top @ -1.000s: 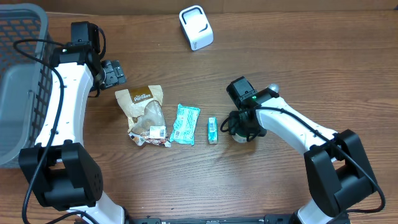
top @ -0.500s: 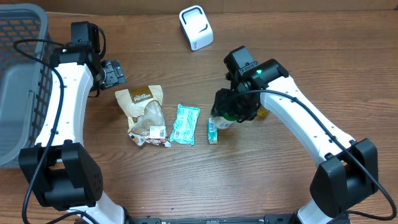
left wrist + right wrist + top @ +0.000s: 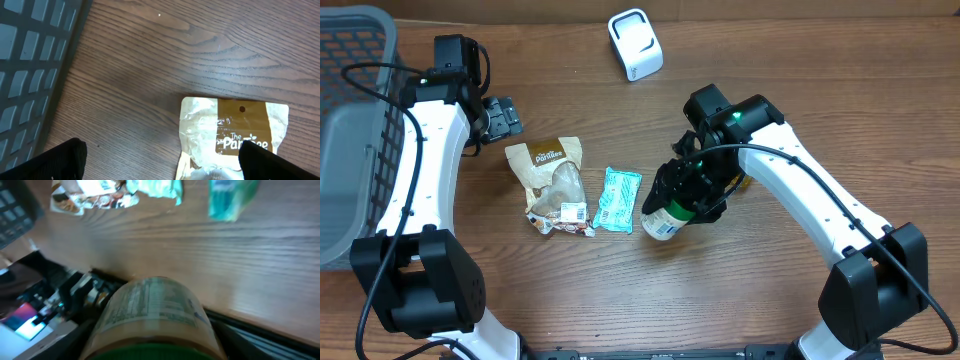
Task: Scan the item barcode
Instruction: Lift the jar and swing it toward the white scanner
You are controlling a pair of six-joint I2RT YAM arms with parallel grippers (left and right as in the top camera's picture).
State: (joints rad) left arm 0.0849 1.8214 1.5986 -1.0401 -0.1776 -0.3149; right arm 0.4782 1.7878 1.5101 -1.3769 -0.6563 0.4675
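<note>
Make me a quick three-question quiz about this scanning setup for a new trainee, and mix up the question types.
1. True or false: the right claw grips the green-capped labelled plastic jar.
2. The left claw is: A) open and empty; B) shut on nothing; C) gripping the jar.
3. Fill in: the grey mesh basket sits on the robot's ___ side.
Key: 1 true; 2 A; 3 left.
</note>
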